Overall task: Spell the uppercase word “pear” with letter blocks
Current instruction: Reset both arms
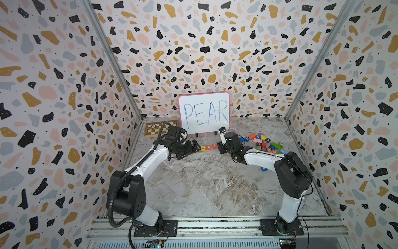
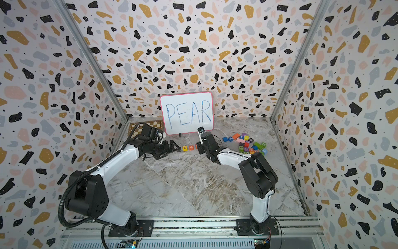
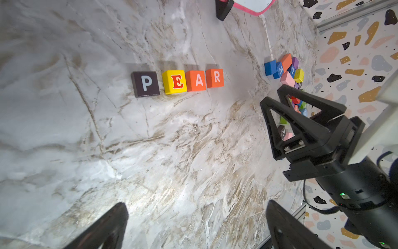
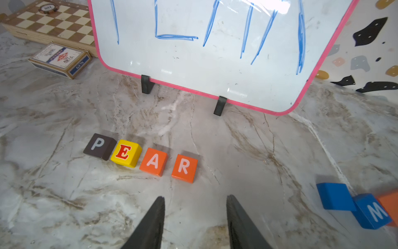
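Four letter blocks lie in a row on the marble table in front of the whiteboard: black P [image 3: 146, 84], yellow E [image 3: 174, 82], orange A [image 3: 196, 80] and orange-red R [image 3: 215, 78]. E, A and R touch or nearly touch, and a small gap separates P from E. The right wrist view shows the same row, P [image 4: 99, 146] to R [image 4: 184, 168]. My left gripper [image 3: 196, 203] is open and empty at the row's P end, hiding P in both top views. At the R end my right gripper [image 4: 195, 196] is open, just short of R, holding nothing.
The pink-framed whiteboard [image 1: 204, 113] stands on two black feet behind the row. A chessboard [image 1: 160, 128] and a card box [image 4: 60, 60] lie at the back left. A pile of other coloured blocks [image 1: 266, 143] sits to the right, with a lone blue block [image 1: 264, 168] by the right arm.
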Motion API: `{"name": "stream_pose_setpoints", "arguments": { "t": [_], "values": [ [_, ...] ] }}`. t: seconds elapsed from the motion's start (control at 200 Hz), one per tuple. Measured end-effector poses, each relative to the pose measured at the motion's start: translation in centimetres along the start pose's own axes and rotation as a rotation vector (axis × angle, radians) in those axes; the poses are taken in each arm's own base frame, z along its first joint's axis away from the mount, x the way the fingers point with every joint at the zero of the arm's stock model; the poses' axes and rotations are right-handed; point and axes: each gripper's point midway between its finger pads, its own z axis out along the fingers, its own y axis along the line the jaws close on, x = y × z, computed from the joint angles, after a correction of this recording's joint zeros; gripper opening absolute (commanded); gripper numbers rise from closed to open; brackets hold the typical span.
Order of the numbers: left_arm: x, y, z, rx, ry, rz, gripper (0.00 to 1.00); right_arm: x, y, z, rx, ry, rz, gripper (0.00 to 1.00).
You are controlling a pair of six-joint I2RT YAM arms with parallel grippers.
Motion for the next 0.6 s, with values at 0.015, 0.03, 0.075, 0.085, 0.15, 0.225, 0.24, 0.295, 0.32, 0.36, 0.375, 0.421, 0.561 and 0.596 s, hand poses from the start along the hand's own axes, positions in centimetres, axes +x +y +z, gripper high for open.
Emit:
{"name": "stream_pose_setpoints", "arguments": {
  "t": [0.015, 0.03, 0.075, 0.085, 0.15, 0.225, 0.24, 0.295, 0.32, 0.36, 0.375, 0.421, 0.561, 0.596],
  "values": [
    [0.0, 0.0, -0.1, -0.002, -0.003, 0.001, 0.99, 0.1, 0.0, 0.0, 0.002, -0.003, -0.003, 0.51],
    [0.0, 0.0, -0.2, -0.003, -0.007, 0.003, 0.99, 0.2, -0.1, -0.1, 0.003, -0.007, -0.006, 0.51],
    [-0.1, 0.0, -0.4, -0.007, -0.016, 0.009, 0.99, 0.4, -0.2, -0.3, 0.007, -0.020, -0.013, 0.52],
    [-0.1, 0.0, -0.4, -0.009, -0.018, 0.011, 0.99, 0.4, -0.2, -0.4, 0.008, -0.024, -0.014, 0.52],
    [-0.2, 0.2, -0.6, -0.016, -0.028, 0.020, 0.99, 0.5, -0.5, -0.9, 0.017, -0.042, -0.020, 0.53],
    [-0.1, 0.5, -0.7, -0.030, -0.037, 0.025, 0.99, 0.0, -0.8, -1.8, 0.025, -0.074, -0.024, 0.54],
    [-0.1, 0.5, -0.7, -0.032, -0.039, 0.026, 0.99, -0.2, -0.9, -2.1, 0.026, -0.084, -0.023, 0.55],
    [0.1, 0.7, -0.8, -0.041, -0.044, 0.028, 0.99, -0.8, -1.3, -2.9, 0.034, -0.115, -0.020, 0.56],
    [0.1, 0.8, -0.9, -0.046, -0.049, 0.030, 0.99, -1.2, -1.5, -3.4, 0.039, -0.131, -0.019, 0.56],
    [0.1, 0.8, -1.1, -0.048, -0.058, 0.034, 0.99, -1.7, -1.8, -4.2, 0.047, -0.156, -0.017, 0.56],
    [0.1, 0.9, -1.2, -0.049, -0.062, 0.036, 0.99, -1.9, -2.0, -4.6, 0.052, -0.169, -0.015, 0.56],
    [0.1, 0.9, -1.6, -0.056, -0.078, 0.042, 0.99, -2.4, -2.5, -5.5, 0.062, -0.199, -0.010, 0.57],
    [-0.2, 1.1, -3.1, -0.081, -0.152, 0.085, 0.99, -2.5, -5.6, -8.6, 0.124, -0.273, 0.017, 0.60],
    [-0.4, 1.3, -3.4, -0.095, -0.176, 0.095, 0.99, -2.2, -6.7, -9.4, 0.149, -0.285, 0.024, 0.60]
  ]
}}
